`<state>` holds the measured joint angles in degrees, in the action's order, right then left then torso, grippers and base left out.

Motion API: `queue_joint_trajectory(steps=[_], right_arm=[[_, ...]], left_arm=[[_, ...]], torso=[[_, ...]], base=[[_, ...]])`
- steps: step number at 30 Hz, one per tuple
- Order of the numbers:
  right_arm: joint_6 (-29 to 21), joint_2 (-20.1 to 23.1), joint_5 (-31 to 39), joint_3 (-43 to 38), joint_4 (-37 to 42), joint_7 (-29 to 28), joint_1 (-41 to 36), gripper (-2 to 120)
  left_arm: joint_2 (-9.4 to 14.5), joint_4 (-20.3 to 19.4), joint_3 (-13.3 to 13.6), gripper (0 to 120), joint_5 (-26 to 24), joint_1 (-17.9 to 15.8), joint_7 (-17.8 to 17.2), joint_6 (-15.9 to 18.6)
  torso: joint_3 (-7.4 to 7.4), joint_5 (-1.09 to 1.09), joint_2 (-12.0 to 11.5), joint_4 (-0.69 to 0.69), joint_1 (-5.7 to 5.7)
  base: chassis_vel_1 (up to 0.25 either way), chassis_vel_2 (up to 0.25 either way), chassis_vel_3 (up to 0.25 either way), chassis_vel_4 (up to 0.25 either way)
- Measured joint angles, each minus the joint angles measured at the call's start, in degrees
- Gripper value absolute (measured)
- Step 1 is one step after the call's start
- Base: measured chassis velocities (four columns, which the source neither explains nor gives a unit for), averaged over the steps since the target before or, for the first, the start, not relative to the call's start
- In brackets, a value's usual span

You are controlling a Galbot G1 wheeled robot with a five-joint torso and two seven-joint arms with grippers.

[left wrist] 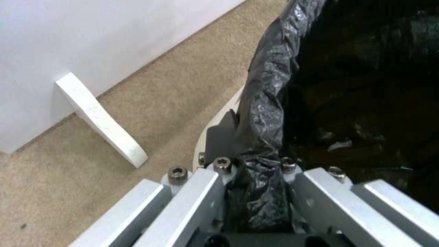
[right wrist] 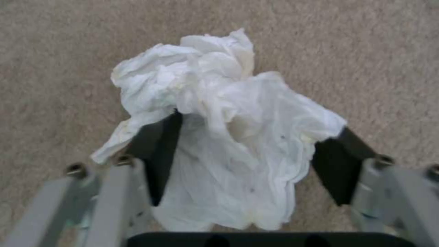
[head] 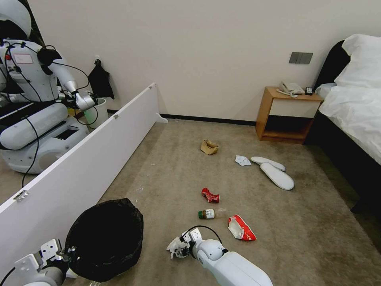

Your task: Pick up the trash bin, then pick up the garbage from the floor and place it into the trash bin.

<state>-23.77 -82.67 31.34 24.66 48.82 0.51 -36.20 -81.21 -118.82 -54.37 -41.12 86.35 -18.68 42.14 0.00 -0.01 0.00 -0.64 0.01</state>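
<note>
My left gripper [left wrist: 256, 178] sits low at my left side, its jaws closed tight on the rim of the trash bin [head: 105, 238], pinching the crinkly black bag [left wrist: 270, 113] against the white plastic wall. The bin stands just beside a long white partition board [head: 79, 167], its dark mouth open toward me.

My right gripper [right wrist: 242, 154] is low over the floor [head: 278, 246] in front of me, to the right of the bin. Its jaws are spread partway, one dark pad on each side of a crumpled white tissue [right wrist: 219, 120]. Whether the pads already press it I cannot tell.

Farther out on the beige carpet lie the rest of the garbage: a green-capped bottle [head: 208, 213] and a red-white snack packet [head: 241, 228] nearest my right arm, a crushed red can [head: 210, 195] just beyond, then a brown paper bag [head: 209, 147], another white tissue [head: 242, 160], and two white slippers [head: 276, 174] side by side near a wooden nightstand [head: 285, 115] and bed [head: 353, 115].
</note>
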Motion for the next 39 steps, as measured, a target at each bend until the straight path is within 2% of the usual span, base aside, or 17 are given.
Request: queue_joint_trajectory(steps=[2, 4, 5, 7, 9, 10, 12, 14, 15, 16, 23, 31, 35, 39], right_arm=[[0.04, 0.0, -0.01, 0.0, -0.01, 0.02, 0.0, 61], [0.39, -0.01, -0.23, 0.06, -0.05, 0.25, -0.06, 45], [0.39, -0.01, -0.23, 0.06, -0.05, 0.25, -0.06, 45], [0.67, 0.02, -0.27, 0.11, -0.05, 0.33, -0.11, 35], [0.79, 0.07, -0.27, 0.17, -0.02, 0.37, -0.14, 31], [0.9, 0.18, -0.27, 0.27, 0.07, 0.42, -0.2, 23], [1.0, 0.27, -0.24, 0.32, 0.19, 0.44, -0.22, 20], [1.11, 0.68, 0.2, 0.52, 0.9, 0.49, -0.28, 10], [1.11, 0.68, 0.2, 0.52, 0.9, 0.49, -0.28, 10], [1.19, 1.05, 0.7, 0.62, 1.64, 0.5, -0.3, 1], [1.39, 3.29, 3.4, 1.22, 6.1, -0.42, -0.47, 0], [-0.31, 9.31, 10.69, 0.22, 21.04, -4.98, -0.42, 0], [0.01, 10.61, 11.51, -0.49, 23.86, -6.09, 0.0, 0], [0.19, 13.89, 12.89, -1.71, 29.84, -7.96, 0.65, 0]], left_arm=[[0.0, 0.01, 0.0, 2, 0.01, -0.01, 0.01, 0.0], [-0.04, 0.07, 0.06, 2, 0.06, -0.07, 0.02, 0.0], [-0.04, 0.07, 0.06, 2, 0.06, -0.07, 0.02, 0.0], [-0.09, 0.16, 0.1, 2, 0.18, -0.14, 0.04, 0.0], [-0.1, 0.2, 0.12, 2, 0.24, -0.17, 0.04, 0.0], [-0.12, 0.23, 0.16, 2, 0.28, -0.21, 0.04, 0.0], [-0.13, 0.24, 0.2, 2, 0.32, -0.23, 0.04, 0.0], [-0.18, 0.25, 0.37, 2, 0.42, -0.27, 0.04, 0.0], [-0.18, 0.25, 0.37, 2, 0.42, -0.27, 0.04, 0.0], [-0.22, 0.26, 0.48, 2, 0.47, -0.32, 0.04, 0.0], [-0.27, 0.27, 0.8, 2, 0.52, -0.42, 0.05, 0.0], [0.42, -1.59, 0.93, 2, -2.72, -0.31, -0.97, 0.0], [0.76, -2.25, 0.86, 2, -3.64, -0.26, -1.26, 0.0], [1.68, -3.34, 0.51, 2, -5.62, -0.08, -1.85, 0.0]], torso=[[0.0, 0.0, 0.0, 0.0, 0.0], [0.0, 0.0, 0.0, 0.0, 0.0], [0.0, 0.0, 0.0, 0.0, 0.0], [0.0, 0.0, 0.0, 0.0, 0.0], [0.0, 0.01, 0.0, 0.0, 0.0], [0.0, 0.01, 0.0, 0.02, 0.0], [0.0, 0.01, 0.0, 0.02, 0.0], [0.0, 0.01, 0.0, 0.02, 0.0], [0.0, 0.01, 0.0, 0.02, 0.0], [0.0, 0.01, 0.0, 0.01, 0.0], [0.0, 0.01, 0.0, 0.01, 0.0], [0.0, 0.01, 0.0, 0.01, 0.0], [0.0, 0.02, 0.0, 0.01, 0.0], [0.0, 0.02, 0.0, 0.02, 0.0]], base=[[0.0, 0.0, 0.0, 0.0], [0.0, 0.0, 0.0, 0.0], [0.0, 0.0, 0.0, 0.0], [0.0, 0.0, 0.0, 0.0], [0.0, 0.0, 0.0, 0.0], [0.0, 0.0, 0.0, 0.0], [0.0, 0.0, 0.0, 0.0], [0.0, 0.0, 0.0, 0.0], [0.0, 0.0, 0.0, 0.0], [0.0, 0.0, 0.0, 0.0], [0.0, 0.0, 0.0, 0.0], [0.0, 0.0, 0.0, 0.0], [0.0, 0.0, 0.0, 0.0], [0.0, 0.0, 0.0, 0.0]])
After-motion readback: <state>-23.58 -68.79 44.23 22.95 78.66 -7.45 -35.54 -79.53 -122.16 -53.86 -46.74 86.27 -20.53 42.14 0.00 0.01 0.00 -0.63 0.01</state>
